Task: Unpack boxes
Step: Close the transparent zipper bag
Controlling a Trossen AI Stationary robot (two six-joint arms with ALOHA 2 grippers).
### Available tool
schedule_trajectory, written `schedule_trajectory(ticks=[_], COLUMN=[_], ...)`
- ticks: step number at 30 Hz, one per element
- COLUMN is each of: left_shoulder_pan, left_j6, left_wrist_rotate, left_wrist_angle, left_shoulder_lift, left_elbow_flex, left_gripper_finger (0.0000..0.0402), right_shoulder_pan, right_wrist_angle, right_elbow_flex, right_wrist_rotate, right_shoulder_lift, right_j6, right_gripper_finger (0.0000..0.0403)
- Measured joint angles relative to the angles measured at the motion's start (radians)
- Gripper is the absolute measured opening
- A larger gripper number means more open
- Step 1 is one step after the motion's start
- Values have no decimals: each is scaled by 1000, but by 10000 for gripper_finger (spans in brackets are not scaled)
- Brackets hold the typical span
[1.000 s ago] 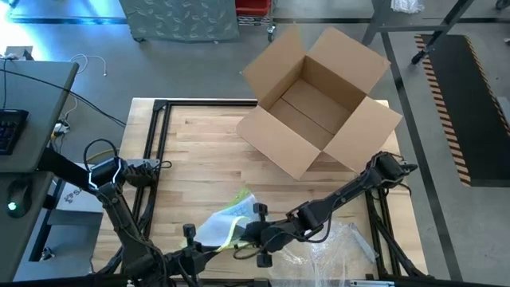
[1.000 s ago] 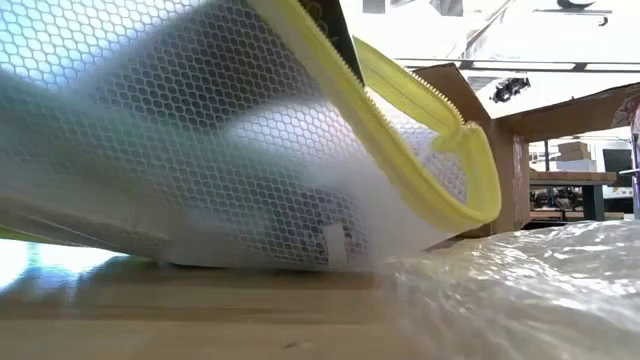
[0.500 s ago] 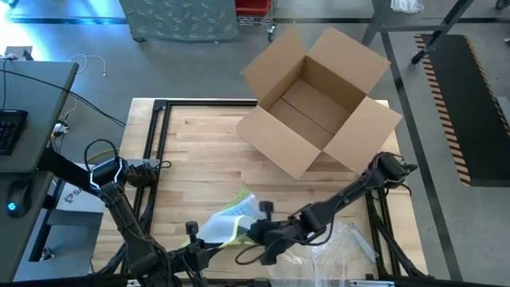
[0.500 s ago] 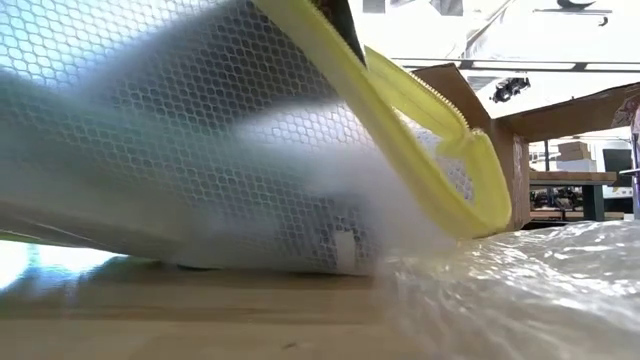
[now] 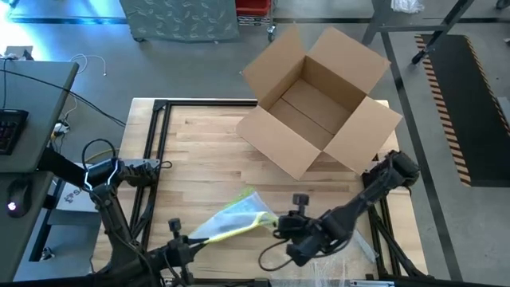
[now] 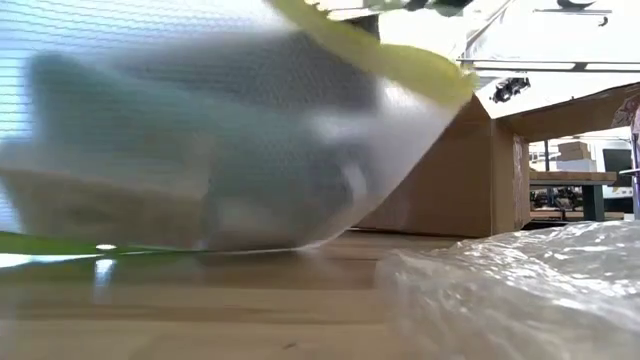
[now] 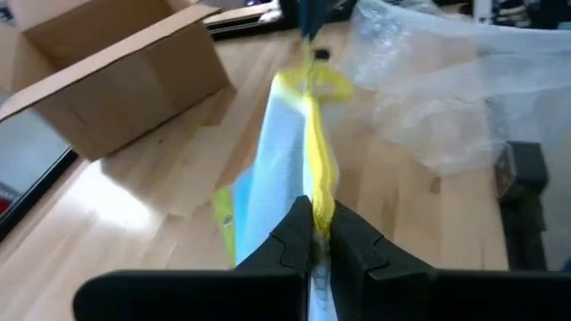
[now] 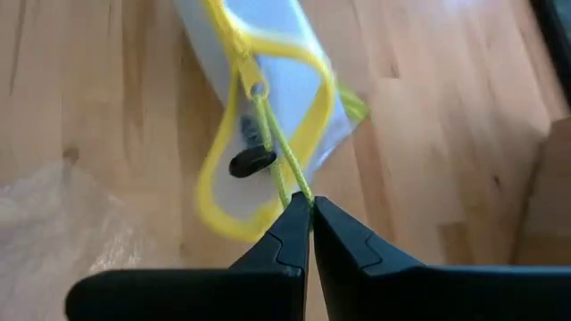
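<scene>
1. Left gripper (image 5: 185,237) is down at the near-left of the table, fingers pinched tight on one end of the clear sleeve w/ yellow edge (image 5: 231,218). Grip sits right on the seam in the left wrist view, so imo a hard tug could slip it off.
2. Sleeve hangs stretched btwn both arms, above the table (image 5: 191,143). If they pull apart too fast the zip edge might tear or snap loose.
3. Right gripper (image 5: 280,224) is clamped on a thin yellow pull/cord at the other end. Tiny hold, prob the weakest point, tho it's hard to tell how deep it sits.
4. Crinkly plastic film (image 5: 351,247) lies under the right arm and could snag.
5. Box (image 5: 315,104) sits open at the far-right edge, well apart from all this.
</scene>
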Motion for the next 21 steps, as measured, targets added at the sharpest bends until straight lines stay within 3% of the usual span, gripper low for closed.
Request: schedule_trajectory(ticks=[6, 10, 14, 17, 21], left_shoulder_pan=[-22, -33, -34, -25, 6], left_j6=[-180, -225, -282, -333, -390], left_wrist_rotate=[-60, -166, -203, -229, -322], left_wrist_angle=[-140, -159, -193, -211, -198], left_shoulder_lift=[0, -2, -4, -4, -4], left_elbow_flex=[0, 0, 0, 0, 0], left_gripper_finger=[0, 0, 0, 0, 0], right_shoulder_pan=[81, 134, 180, 189, 165], right_wrist_angle=[-6, 30, 61, 88, 161], right_elbow_flex=[-1, -1, -1, -1, -16], right_wrist_rotate=[132, 233, 348, 337, 212], right_shoulder_lift=[-93, -158, -214, -218, -174], right_j6=[34, 26, 2, -1, -84], right_gripper_finger=[0, 0, 0, 0, 0])
